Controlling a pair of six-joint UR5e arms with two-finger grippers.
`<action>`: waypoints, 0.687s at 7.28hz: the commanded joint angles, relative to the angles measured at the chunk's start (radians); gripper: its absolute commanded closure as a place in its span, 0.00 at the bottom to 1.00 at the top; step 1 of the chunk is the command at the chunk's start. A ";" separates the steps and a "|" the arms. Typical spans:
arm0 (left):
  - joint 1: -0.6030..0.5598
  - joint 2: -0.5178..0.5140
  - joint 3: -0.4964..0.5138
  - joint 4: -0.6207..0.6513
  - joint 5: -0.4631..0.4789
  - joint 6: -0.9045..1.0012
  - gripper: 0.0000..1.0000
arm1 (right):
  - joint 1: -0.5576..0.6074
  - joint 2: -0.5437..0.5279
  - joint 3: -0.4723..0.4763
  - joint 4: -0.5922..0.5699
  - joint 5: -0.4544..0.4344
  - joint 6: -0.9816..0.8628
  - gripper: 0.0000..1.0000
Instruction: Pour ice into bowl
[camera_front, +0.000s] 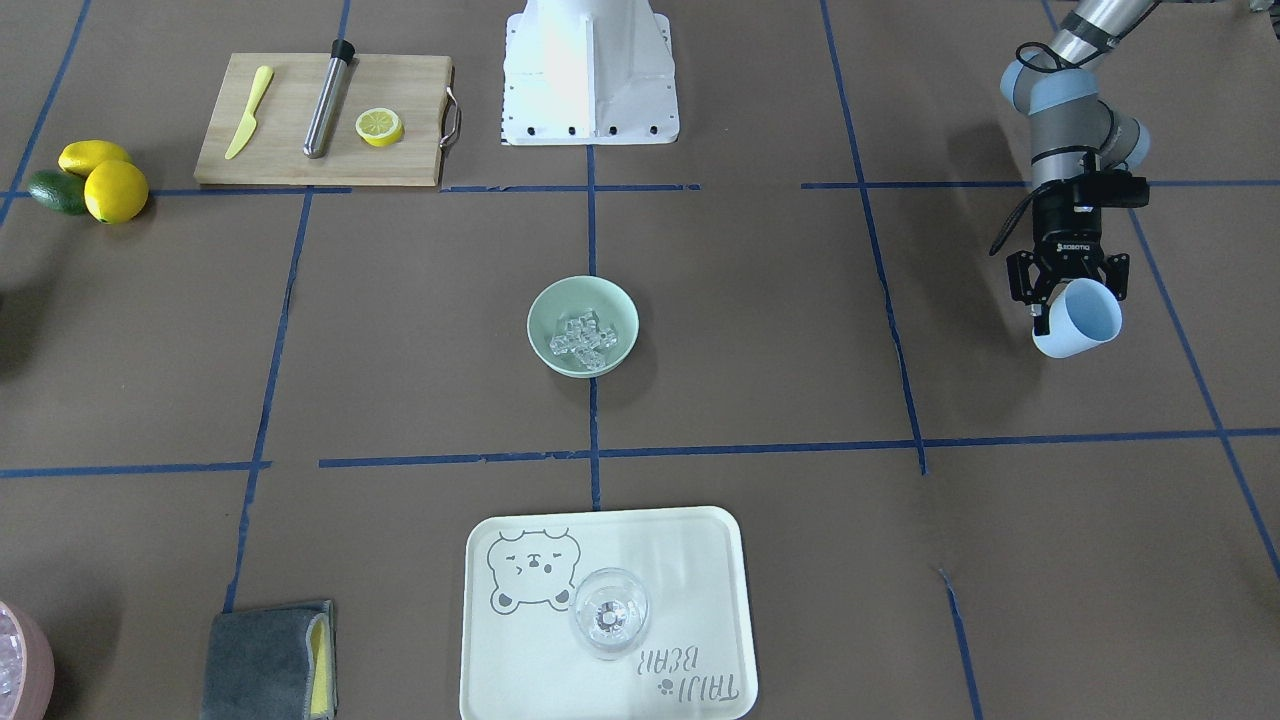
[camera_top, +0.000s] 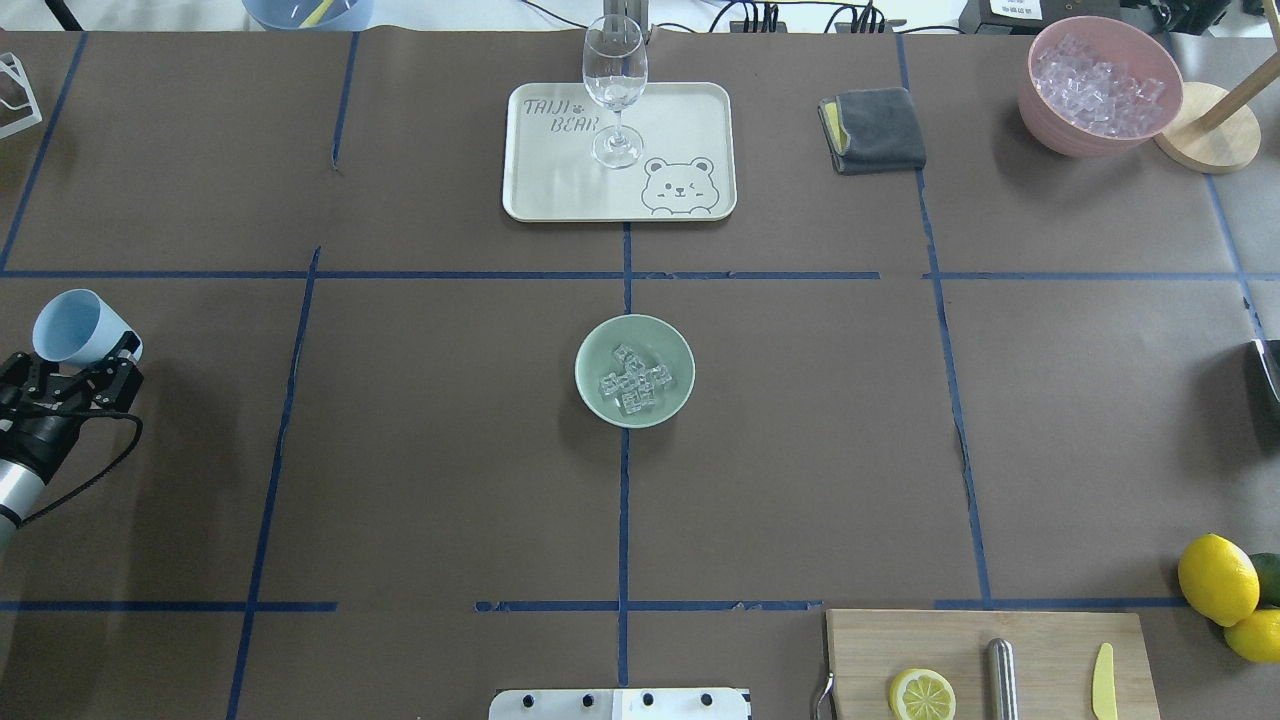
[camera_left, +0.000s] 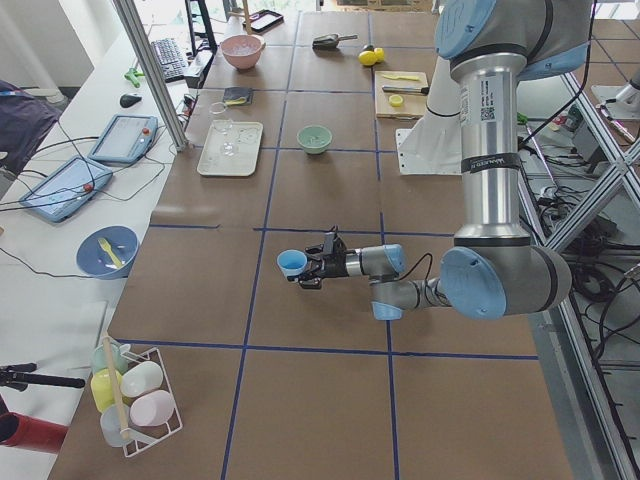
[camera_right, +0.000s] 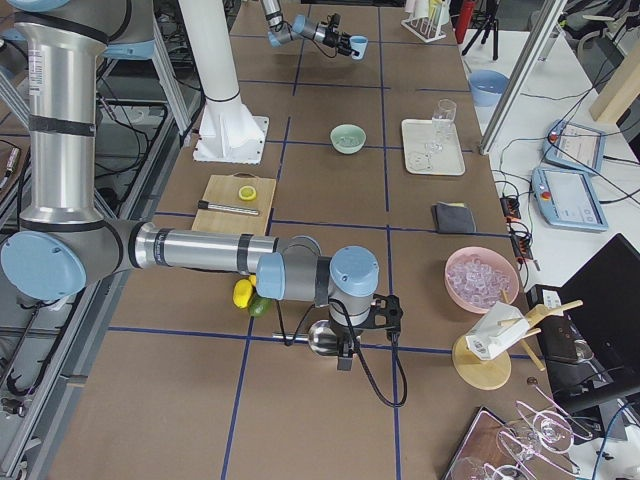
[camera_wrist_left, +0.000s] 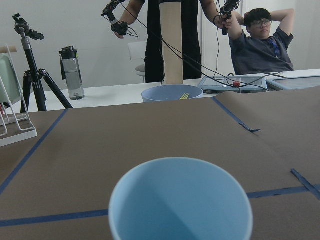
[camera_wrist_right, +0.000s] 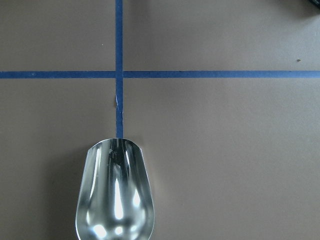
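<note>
The left gripper grips the empty pale blue cup, tilted, at nine o'clock of the mint-green bowl, which holds the ice. Released tilted, it could roll away.

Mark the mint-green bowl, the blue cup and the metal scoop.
mint-green bowl (camera_top: 588, 365): overhead view, bare inner wall on its left side.
blue cup (camera_wrist_left: 180, 205): left wrist view, inside wall below the rim.
metal scoop (camera_wrist_right: 115, 200): right wrist view, middle of its shiny hollow.
</note>
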 joint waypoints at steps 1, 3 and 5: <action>0.003 -0.024 0.016 0.008 0.019 -0.009 0.96 | -0.001 0.000 -0.001 0.000 0.000 0.001 0.00; 0.005 -0.024 0.035 0.008 0.019 -0.009 0.90 | 0.000 -0.002 -0.002 0.000 0.000 0.000 0.00; 0.008 -0.025 0.036 0.011 0.020 -0.007 0.84 | 0.000 -0.002 -0.005 0.000 0.000 0.000 0.00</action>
